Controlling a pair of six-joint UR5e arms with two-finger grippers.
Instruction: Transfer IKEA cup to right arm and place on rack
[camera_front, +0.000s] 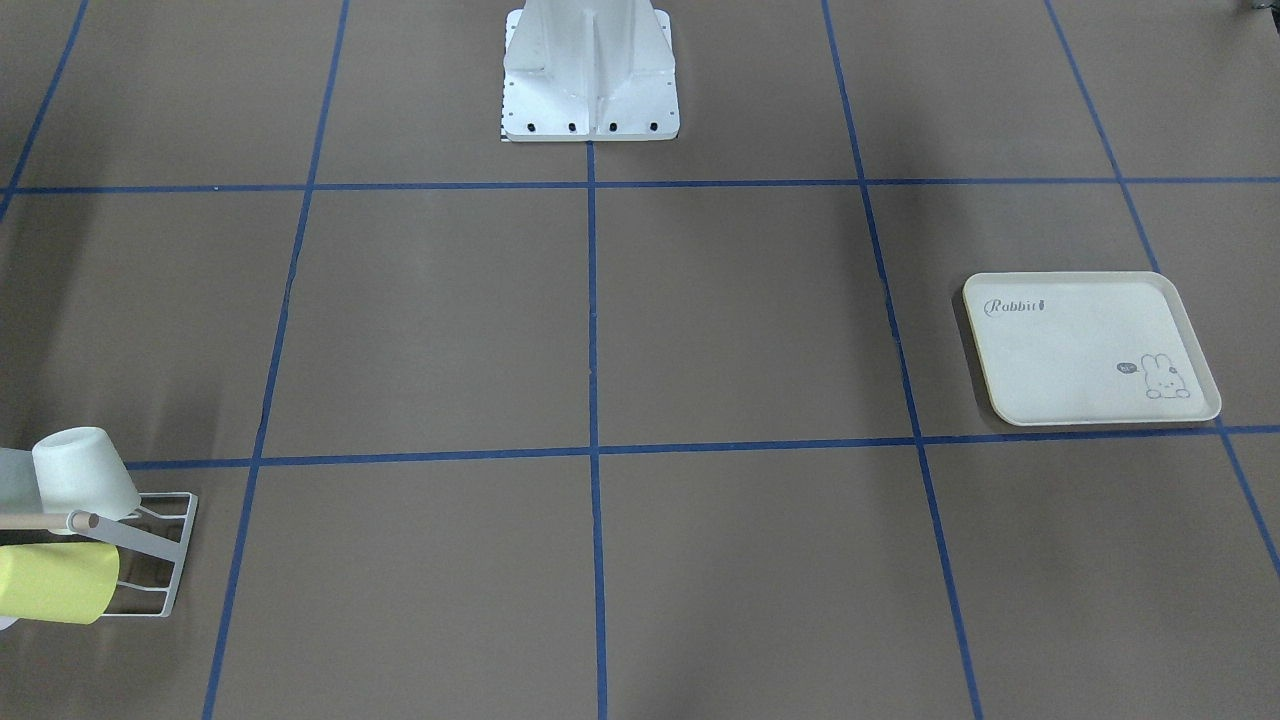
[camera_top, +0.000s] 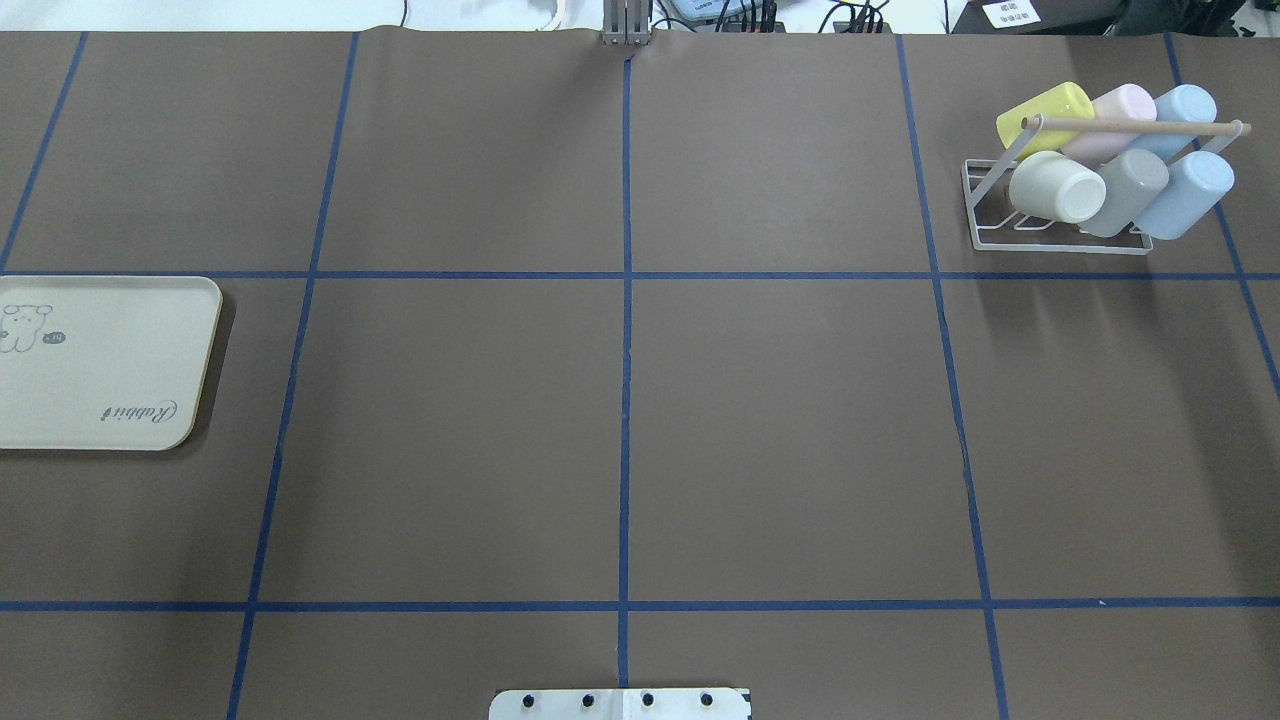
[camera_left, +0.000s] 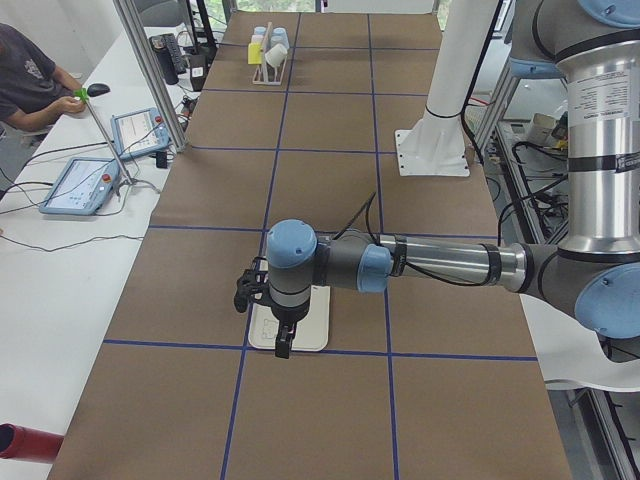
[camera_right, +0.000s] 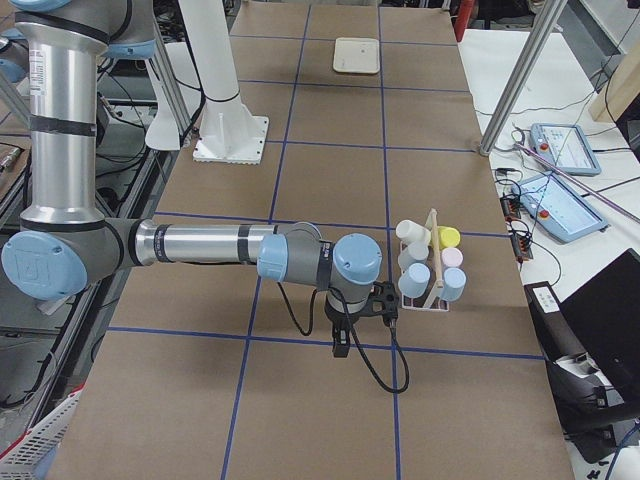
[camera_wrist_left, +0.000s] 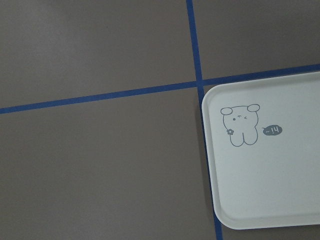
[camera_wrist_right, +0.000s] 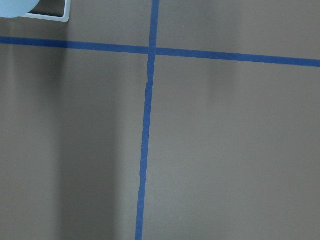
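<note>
Plainly, all six cups sit on the white wire rack (camera_top: 975, 215), tilted on its prongs under the light wooden dowel (camera_top: 1130, 127): a yellow cup (camera_top: 1045, 110), a pink cup (camera_top: 1120, 105) and a light blue cup (camera_top: 1185, 105) in the row farther from the robot, and a cream cup (camera_top: 1055, 187), a grey cup (camera_top: 1130, 190) and a second light blue cup (camera_top: 1190, 195) in the nearer row. None shows a readable brand, so I cannot tell which is the IKEA one. The right gripper (camera_right: 340, 348) hangs over the brown table (camera_top: 780, 430) near the rack, on its robot side, touching no cup. It shows only in the side view, so I cannot tell whether its fingers are parted or closed. Well apart from the rack, at the table's opposite end, lies the cream tray (camera_top: 110, 340), printed with the word "Rabbit", a small rabbit drawing and a dark speech bubble too small to read surely. The left gripper (camera_left: 283, 350) hangs over that tray with nothing visible in it, and I cannot tell its state either. Blue tape lines divide the table into squares around the rack.
</note>
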